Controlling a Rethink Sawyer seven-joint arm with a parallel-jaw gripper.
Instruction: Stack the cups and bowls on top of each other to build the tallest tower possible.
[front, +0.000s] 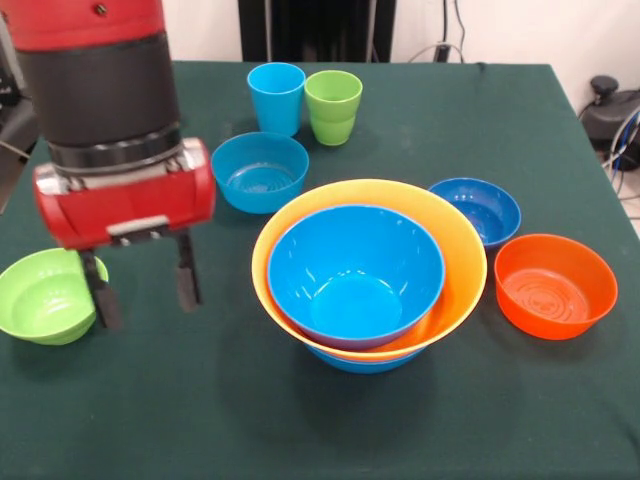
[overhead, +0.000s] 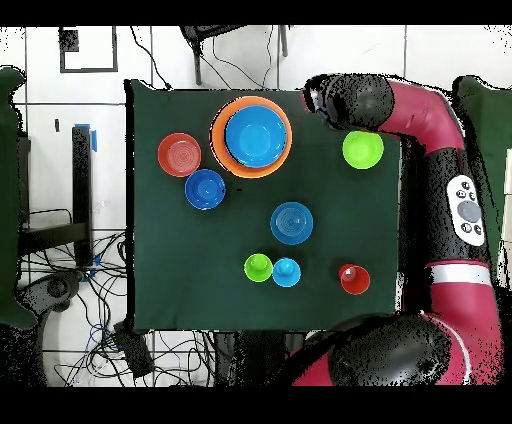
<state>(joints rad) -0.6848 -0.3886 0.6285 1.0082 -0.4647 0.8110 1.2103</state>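
My gripper (front: 142, 290) hangs open and empty over the table, between the lime green bowl (front: 42, 297) and the tower (front: 368, 268). Its right finger (front: 100, 297) stands at the green bowl's rim. The tower is a bright blue bowl inside the wide yellow-orange bowl, on another blue bowl. A medium light blue bowl (front: 260, 171), a small dark blue bowl (front: 477, 209) and an orange bowl (front: 555, 286) stand apart. The light blue cup (front: 276, 97) and lime green cup (front: 333, 106) stand side by side at the far edge. The orange cup (overhead: 354, 279) shows only in the overhead view.
In the overhead view the arm (overhead: 440, 150) runs along the table's right side and its end covers the gripper beside the green bowl (overhead: 362, 149). Cables lie on the floor round the green-clothed table (front: 330, 430).
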